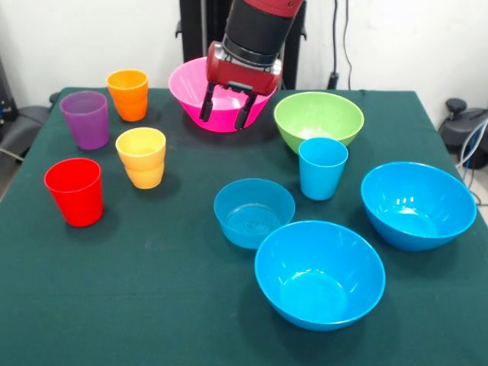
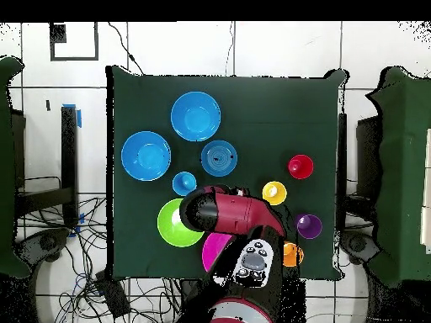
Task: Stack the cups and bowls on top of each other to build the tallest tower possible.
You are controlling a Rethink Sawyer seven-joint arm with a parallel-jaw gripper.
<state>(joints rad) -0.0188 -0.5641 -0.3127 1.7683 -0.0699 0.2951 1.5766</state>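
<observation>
table: green cloth-covered table (image 1: 152, 305) against a white wall, with all cups and bowls standing apart on it and no tower built
arm: red and black arm (image 1: 259, 30) comes down from the top of the front view over the pink bowl; from overhead it covers most of that bowl
near blue bowl: the large blue bowl (image 1: 319, 274) sits closest to the front camera, right of centre, upright and empty
right blue bowl: the second large blue bowl (image 1: 418, 204) sits at the right side, just beside the near one but not touching
pink bowl: the large pink bowl (image 1: 191, 88) sits at the far side by the pedestal, directly behind the gripper
green bowl: the green bowl (image 1: 319, 120) sits to the right of the pink one, near it
small blue bowl: the shallow small blue bowl (image 1: 254, 212) sits mid-table, just left of the light blue cup
gripper: the gripper (image 1: 225, 109) hangs in front of the pink bowl, its two black fingers spread with nothing between them
purple cup: purple cup (image 1: 85, 119) at far left
red cup: red cup (image 1: 75, 191) nearest on the left, in front of the purple one
yellow-orange cup: yellow-orange cup (image 1: 142, 157) between the red cup and the orange cup
orange cup: orange cup (image 1: 128, 94) at the far side, left of the pink bowl
light blue cup: light blue cup (image 1: 322, 168) upright just in front of the green bowl
</observation>
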